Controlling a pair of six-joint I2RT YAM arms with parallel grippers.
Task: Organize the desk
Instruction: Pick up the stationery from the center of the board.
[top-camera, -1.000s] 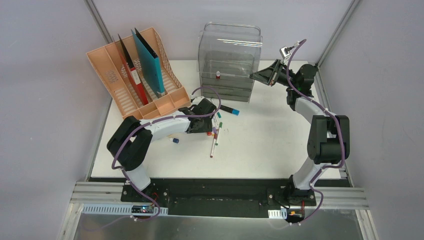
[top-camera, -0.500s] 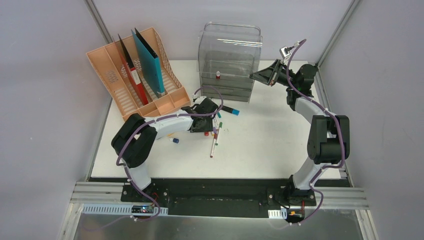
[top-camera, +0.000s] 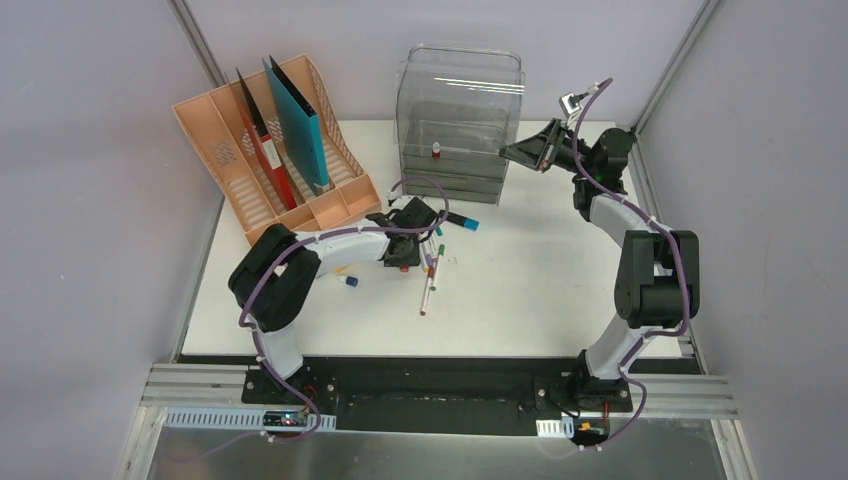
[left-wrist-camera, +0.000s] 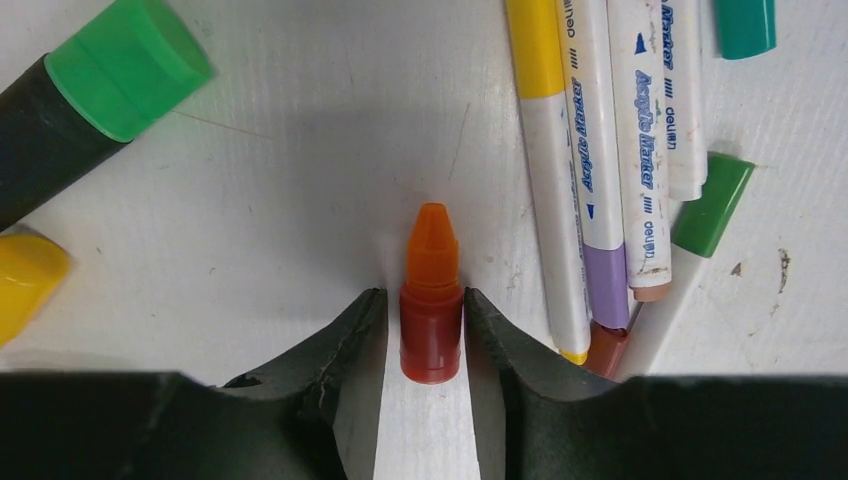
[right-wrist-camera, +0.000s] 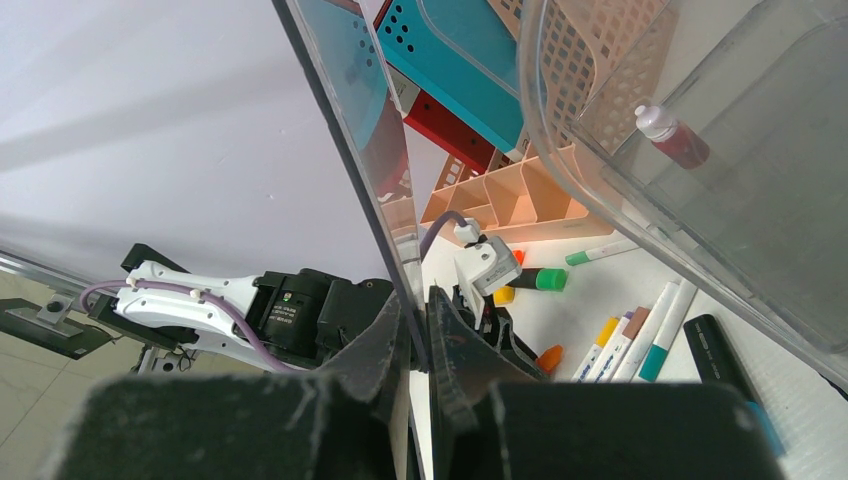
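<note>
The white desk (top-camera: 540, 290) holds a scatter of markers (top-camera: 432, 270). My left gripper (top-camera: 408, 252) is low over them. In the left wrist view a small red piece with an orange cap (left-wrist-camera: 432, 300) lies between the left gripper's (left-wrist-camera: 425, 330) fingers; the right finger touches it and a thin gap shows at the left finger. My right gripper (top-camera: 512, 151) is at the right side of the clear drawer box (top-camera: 455, 120). In the right wrist view that gripper (right-wrist-camera: 418, 310) is shut on a thin clear panel (right-wrist-camera: 350, 120) of the box.
A peach file rack (top-camera: 270, 160) with red and teal folders stands at the back left. A small red bottle (top-camera: 436, 152) sits inside the clear box. A green-capped black marker (left-wrist-camera: 90, 90) and white markers (left-wrist-camera: 600, 150) flank the left gripper. A blue cap (top-camera: 352, 282) lies loose.
The left arm's elbow has shifted right and its jaws have narrowed round the orange-capped piece. The right arm has not moved.
</note>
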